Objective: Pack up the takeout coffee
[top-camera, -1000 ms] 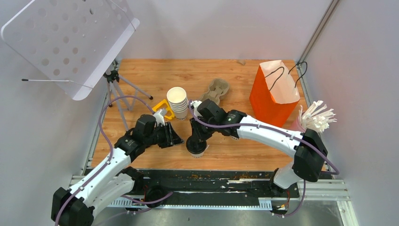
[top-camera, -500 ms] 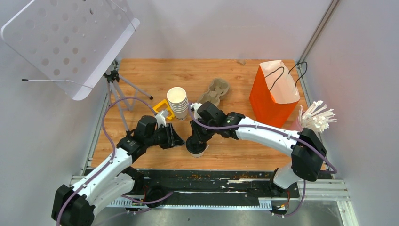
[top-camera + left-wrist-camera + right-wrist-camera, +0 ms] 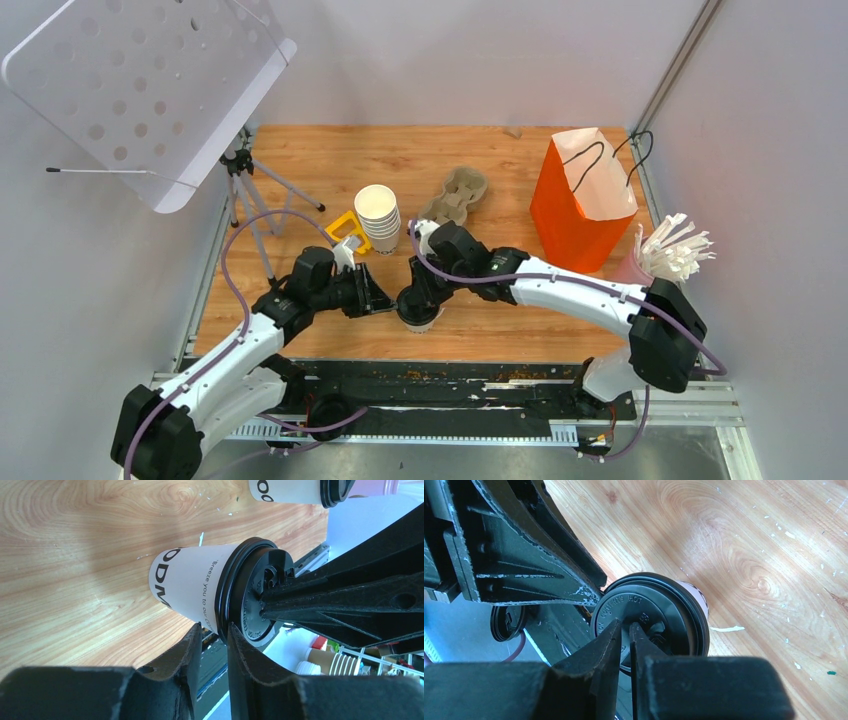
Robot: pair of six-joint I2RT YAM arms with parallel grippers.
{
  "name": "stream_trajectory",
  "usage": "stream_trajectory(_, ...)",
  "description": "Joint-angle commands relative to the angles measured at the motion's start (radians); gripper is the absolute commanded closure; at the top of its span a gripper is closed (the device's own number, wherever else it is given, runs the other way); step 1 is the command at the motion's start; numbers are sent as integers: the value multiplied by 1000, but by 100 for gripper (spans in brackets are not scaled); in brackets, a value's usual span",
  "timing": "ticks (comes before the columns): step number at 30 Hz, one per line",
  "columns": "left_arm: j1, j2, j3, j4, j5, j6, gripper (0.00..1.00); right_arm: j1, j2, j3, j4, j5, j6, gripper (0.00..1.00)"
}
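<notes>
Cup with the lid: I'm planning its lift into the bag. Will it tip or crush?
Likely tippy: the cup narrows toward its base. Its paper wall would probably dent under a hard squeeze; the rim of the lid looks stiffer. Its fill, hence weight, is hidden.

Pale grey walls (image 3: 480, 60) enclose a wooden table (image 3: 330, 160), a perforated white panel (image 3: 140, 80) tilted at left.

Robotics laboratory cell, plain grey partition walls (image 3: 480, 60) enclosing a light wooden tabletop (image 3: 330, 160), perforated white panel (image 3: 140, 90) on grey-legged tripod (image 3: 240, 165) at 10 o'clock, aluminium mounting rails (image 3: 450, 437) at 6 o'clock.
</notes>
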Motion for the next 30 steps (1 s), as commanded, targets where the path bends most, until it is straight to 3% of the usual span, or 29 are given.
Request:
stream_trajectory(1,2,34,8,-122,-101,45,70,3,-19,-71,-30,35,20,86)
stream_trajectory(9,0,53,-49,-161,-152,58,75,-14,-44,-167,21,34,39,86)
stream_trajectory(15,-6,46,-66,-78,-79,24,77,-18,-48,-174,22,32,40,86)
stream_trajectory(21,-6,-32,53,-46,-23,-6,67,-16,-65,-44,-53,23,12,84)
stream_trajectory(30,-6,-24,360,-310,-106,169,50,-16,-90,156,-185,44,-22,69)
